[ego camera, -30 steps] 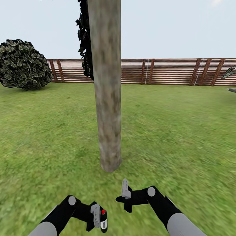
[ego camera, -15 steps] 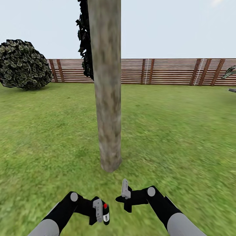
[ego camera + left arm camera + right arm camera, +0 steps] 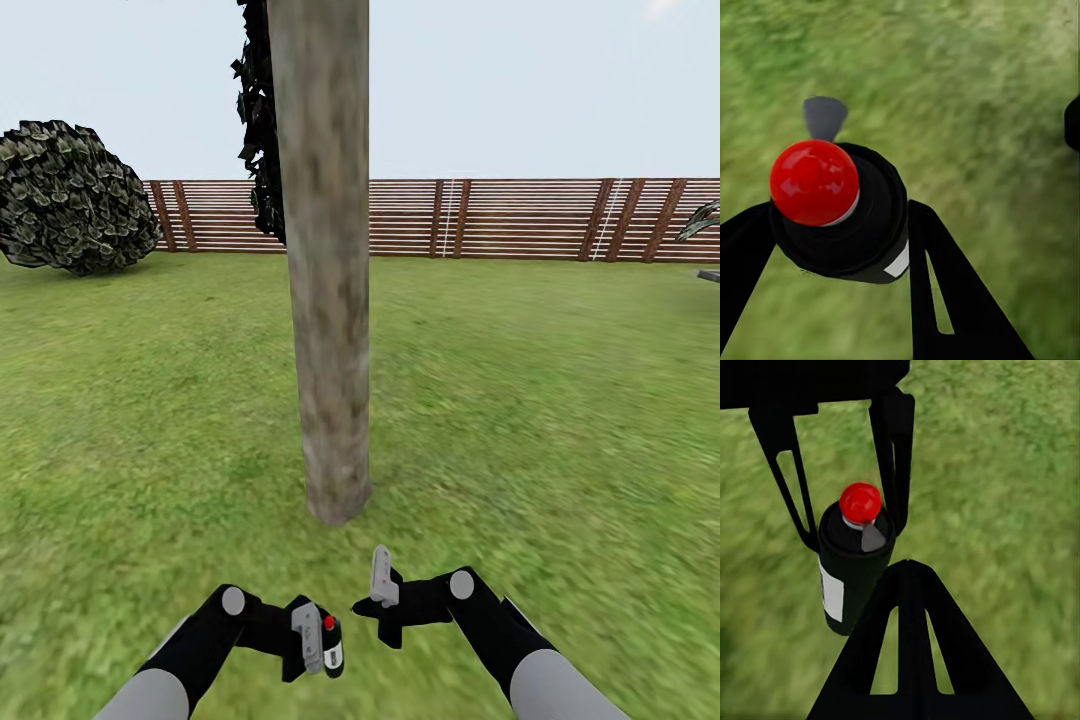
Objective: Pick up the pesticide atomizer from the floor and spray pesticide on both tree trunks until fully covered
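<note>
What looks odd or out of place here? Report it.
Nothing stands out. The left gripper holds the atomizer upright, red cap up, between its fingers. The tree trunk stands straight on the lawn, unmarked, with no spray haze visible.

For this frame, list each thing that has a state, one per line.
pesticide atomizer: upright, off the grass, clamped between the left gripper's fingers; red cap on top.
left gripper: shut on the atomizer.
right gripper: holds nothing; whether it is open or shut cannot be told.
tree trunk: upright, bare, no whitish haze on it.
lawn: nothing lying on the part shown.
</note>
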Controlling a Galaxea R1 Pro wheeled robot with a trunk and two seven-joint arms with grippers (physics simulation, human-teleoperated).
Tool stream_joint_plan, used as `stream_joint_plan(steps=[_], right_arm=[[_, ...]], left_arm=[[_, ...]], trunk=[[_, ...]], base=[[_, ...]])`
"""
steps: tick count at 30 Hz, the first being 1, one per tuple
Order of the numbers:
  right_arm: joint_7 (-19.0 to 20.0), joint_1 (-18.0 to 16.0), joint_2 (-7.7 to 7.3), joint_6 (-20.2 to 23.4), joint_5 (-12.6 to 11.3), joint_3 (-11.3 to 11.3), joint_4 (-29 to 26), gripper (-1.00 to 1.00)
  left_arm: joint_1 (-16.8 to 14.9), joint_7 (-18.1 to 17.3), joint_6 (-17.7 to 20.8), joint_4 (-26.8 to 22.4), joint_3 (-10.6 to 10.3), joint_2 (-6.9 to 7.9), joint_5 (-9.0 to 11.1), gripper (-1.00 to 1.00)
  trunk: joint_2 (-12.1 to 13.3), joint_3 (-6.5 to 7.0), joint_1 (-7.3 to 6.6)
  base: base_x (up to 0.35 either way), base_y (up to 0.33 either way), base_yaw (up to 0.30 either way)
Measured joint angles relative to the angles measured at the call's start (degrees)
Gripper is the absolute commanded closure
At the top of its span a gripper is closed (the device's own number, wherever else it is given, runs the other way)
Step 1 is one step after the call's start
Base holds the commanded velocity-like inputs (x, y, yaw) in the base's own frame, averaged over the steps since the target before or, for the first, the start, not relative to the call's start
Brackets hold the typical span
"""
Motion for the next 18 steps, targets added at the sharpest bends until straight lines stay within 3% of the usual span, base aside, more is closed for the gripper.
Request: stream_joint_plan(steps=[9,18], right_arm=[[0.00,0.00,0.00,0.00,0.00,-0.01,0.04,1.00],[0.00,0.00,0.00,0.00,0.00,-0.01,0.07,1.00]], left_arm=[[-0.08,0.09,0.00,-0.06,0.00,-0.99,0.15,1.00],[-0.06,0.31,-0.08,-0.06,0.00,-1.60,1.64,1.00]], trunk=[[0.00,0.00,0.00],[0.00,0.00,0.00]], base=[[0.000,0.000,0.000],[0.000,0.000,0.000]])
